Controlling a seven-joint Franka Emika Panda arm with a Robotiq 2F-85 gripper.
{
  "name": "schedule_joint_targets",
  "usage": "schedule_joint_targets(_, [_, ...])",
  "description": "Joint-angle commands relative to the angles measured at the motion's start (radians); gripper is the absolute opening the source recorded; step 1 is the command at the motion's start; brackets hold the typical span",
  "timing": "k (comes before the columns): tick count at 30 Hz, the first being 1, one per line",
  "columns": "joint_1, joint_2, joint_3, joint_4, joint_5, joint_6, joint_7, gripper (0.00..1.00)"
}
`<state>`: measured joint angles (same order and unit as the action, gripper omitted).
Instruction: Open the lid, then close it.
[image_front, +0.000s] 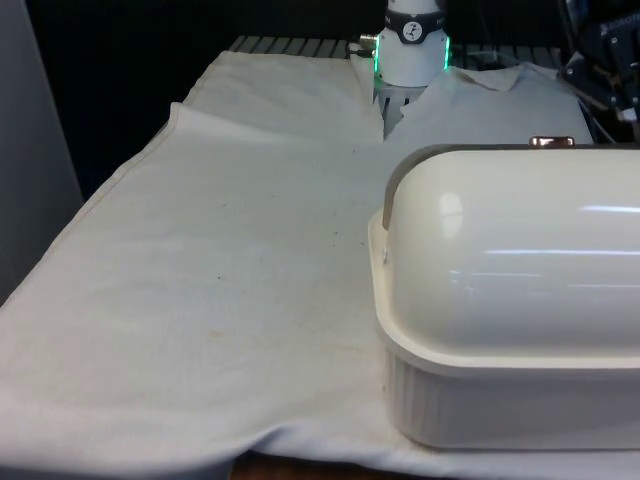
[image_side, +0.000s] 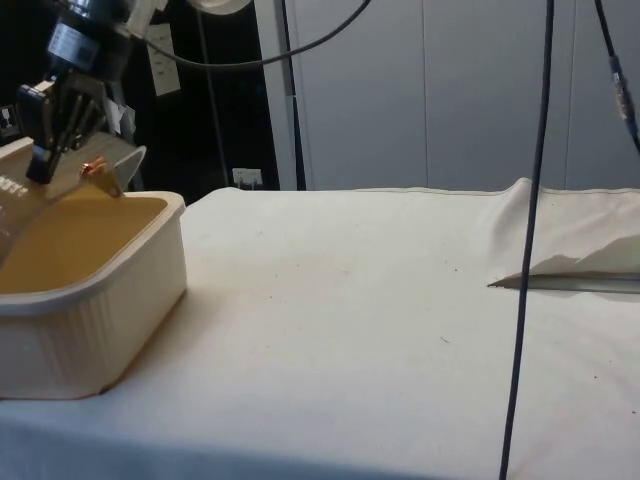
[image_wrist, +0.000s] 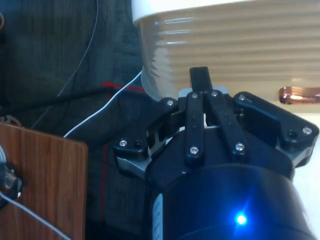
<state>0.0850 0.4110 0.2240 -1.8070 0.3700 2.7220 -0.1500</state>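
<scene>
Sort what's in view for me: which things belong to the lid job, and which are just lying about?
Job:
bread box
its domed lid
copper handle
pincer, beside the handle

Lying about:
white cloth
hanging black cable
wooden board

Bread box at one desk corner

We see the bread box (image_front: 500, 330) on the cloth (image_front: 230, 280), at the desk's near edge on the front view's right; the end effector (image_side: 50, 150) hangs over its handle (image_side: 95, 170).
</scene>
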Motion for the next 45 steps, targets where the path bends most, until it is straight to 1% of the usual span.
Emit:
schedule_joint_targets(1, [-0.002,0.006,0.014,-0.004,0.019,0.001,-0.004,0.00])
schedule_joint_targets(6, [-0.002,-0.006,0.019,-0.017,0.032,-0.024,0.003,0.00])
schedule_joint_targets(7, [0.000,-0.013,0.008,-0.017,0.019,-0.030,0.006,0.00])
schedule_joint_targets(8, [-0.001,-0.008,0.020,-0.018,0.036,-0.030,0.004,0.00])
schedule_joint_targets(14, [-0.002,-0.022,0.029,-0.032,0.059,-0.065,0.009,0.00])
schedule_joint_targets(15, [0.001,-0.020,0.018,-0.030,0.042,-0.060,0.011,0.00])
schedule_joint_targets(16, [-0.003,-0.023,0.030,-0.033,0.060,-0.071,0.012,0.00])
schedule_joint_targets(17, [-0.008,-0.023,0.035,-0.034,0.069,-0.083,0.008,0.00])
schedule_joint_targets(22, [-0.016,-0.021,0.037,-0.036,0.104,-0.104,-0.017,0.00])
schedule_joint_targets(23, [-0.004,-0.020,0.021,-0.035,0.081,-0.100,0.001,0.00])
schedule_joint_targets(24, [-0.017,-0.021,0.036,-0.037,0.112,-0.108,-0.025,0.00])
schedule_joint_targets(25, [-0.020,-0.023,0.034,-0.044,0.135,-0.115,-0.045,0.00])
schedule_joint_targets(30, [-0.025,-0.037,0.030,-0.071,0.191,-0.125,-0.096,0.00])
schedule_joint_targets(31, [-0.027,-0.049,0.027,-0.089,0.212,-0.130,-0.116,0.00])
schedule_joint_targets(32, [-0.028,-0.055,0.025,-0.097,0.220,-0.134,-0.124,0.00])
schedule_joint_targets(33, [-0.018,-0.046,0.014,-0.090,0.203,-0.129,-0.112,0.00])
schedule_joint_targets(34, [-0.029,-0.062,0.023,-0.107,0.227,-0.137,-0.131,0.00])
schedule_joint_targets(35, [-0.029,-0.062,0.023,-0.107,0.227,-0.137,-0.131,0.00])
schedule_joint_targets(36, [-0.031,-0.077,0.019,-0.127,0.240,-0.142,-0.145,0.00])
schedule_joint_targets(41, [-0.035,-0.118,0.006,-0.179,0.254,-0.155,-0.163,0.00])
schedule_joint_targets(42, [-0.028,-0.114,-0.001,-0.177,0.237,-0.152,-0.152,0.00])
schedule_joint_targets(43, [-0.036,-0.125,0.004,-0.188,0.254,-0.157,-0.165,0.00])
schedule_joint_targets(45, [-0.038,-0.137,0.001,-0.203,0.254,-0.161,-0.170,0.00])
